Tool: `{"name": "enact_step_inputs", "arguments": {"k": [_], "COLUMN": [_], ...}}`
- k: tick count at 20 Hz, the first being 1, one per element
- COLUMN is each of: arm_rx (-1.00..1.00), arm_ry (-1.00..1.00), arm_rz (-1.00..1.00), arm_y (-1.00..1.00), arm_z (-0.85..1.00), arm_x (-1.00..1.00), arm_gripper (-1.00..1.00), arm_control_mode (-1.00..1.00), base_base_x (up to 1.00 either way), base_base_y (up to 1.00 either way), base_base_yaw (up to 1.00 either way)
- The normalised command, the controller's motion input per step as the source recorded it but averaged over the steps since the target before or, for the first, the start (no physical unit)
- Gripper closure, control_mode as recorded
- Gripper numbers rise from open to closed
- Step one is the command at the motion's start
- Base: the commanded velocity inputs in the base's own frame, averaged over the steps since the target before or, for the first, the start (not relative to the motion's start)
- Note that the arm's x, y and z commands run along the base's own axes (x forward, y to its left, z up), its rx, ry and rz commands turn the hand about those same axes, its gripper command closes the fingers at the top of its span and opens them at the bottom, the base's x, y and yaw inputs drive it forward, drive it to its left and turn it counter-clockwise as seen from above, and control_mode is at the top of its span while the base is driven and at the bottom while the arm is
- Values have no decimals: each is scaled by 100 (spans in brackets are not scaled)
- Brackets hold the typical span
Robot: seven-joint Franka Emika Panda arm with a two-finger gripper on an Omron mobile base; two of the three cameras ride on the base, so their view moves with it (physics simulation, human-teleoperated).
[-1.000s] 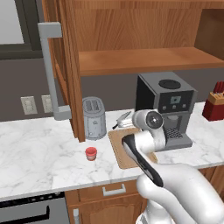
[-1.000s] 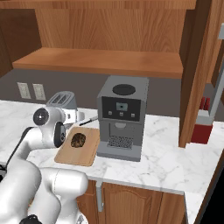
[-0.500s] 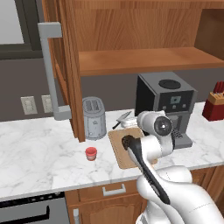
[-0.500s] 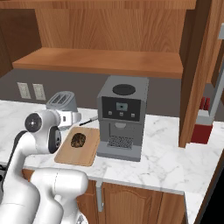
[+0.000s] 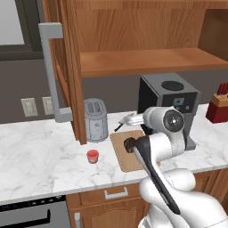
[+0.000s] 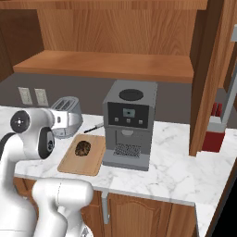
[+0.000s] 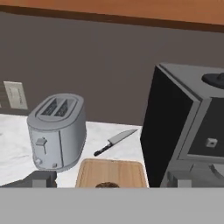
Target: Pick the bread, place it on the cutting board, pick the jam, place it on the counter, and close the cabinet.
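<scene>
You have the bread (image 6: 83, 148) lying on the cutting board (image 6: 78, 162), just left of the coffee machine (image 6: 129, 122), and the jam (image 5: 92, 156) standing on the bench (image 5: 40, 160) to the left of that machine, left of the board and just in front of the open door's lower edge. Judging from how things lie, the only step left is closing the cabinet (image 5: 133, 40).

The cabinet door (image 5: 67, 67) stands swung out toward you, well to the left of the coffee machine, with its long grey handle (image 5: 54, 71) on the outer face. The hand looks toward the toaster (image 7: 56, 131) and the knife (image 7: 114, 142), both left of the coffee machine. Only the fingertips (image 7: 41, 179) peek over the lower edge there; they look set apart with nothing between them, though the view is too cropped for you to be sure, so treat the state of the jaws as unknown.

To close the door well, lift the hand clear of the toaster first, then carry it left past the door's free edge. Press on the outer face near the handle, far from the hinge, and sweep in an arc that follows the door's swing. Keep the elbow high so it does not brush the jam or the bread.
</scene>
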Motion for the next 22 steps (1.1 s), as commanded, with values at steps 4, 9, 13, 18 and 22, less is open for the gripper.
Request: {"name": "enact_step_inputs", "arguments": {"k": [4,9,13,18,22], "arm_rx": [2,2,1,0,0], "arm_ry": [-11,-11,-13,-16,-15], "arm_rz": [0,0,0,0,0], "arm_y": [-5,-3,-6,-7,-3], "arm_z": [13,14,8,4,0], "arm_x": [-51,-49,-49,-48,-48], "arm_gripper": [-100,-100,-100,-100,-100], "arm_control_mode": [-100,-100,-100,-100,-100], "base_base_x": [0,0,0,0,0], "base_base_y": [0,0,0,0,0], "base_base_yaw": [0,0,0,0,0]}}
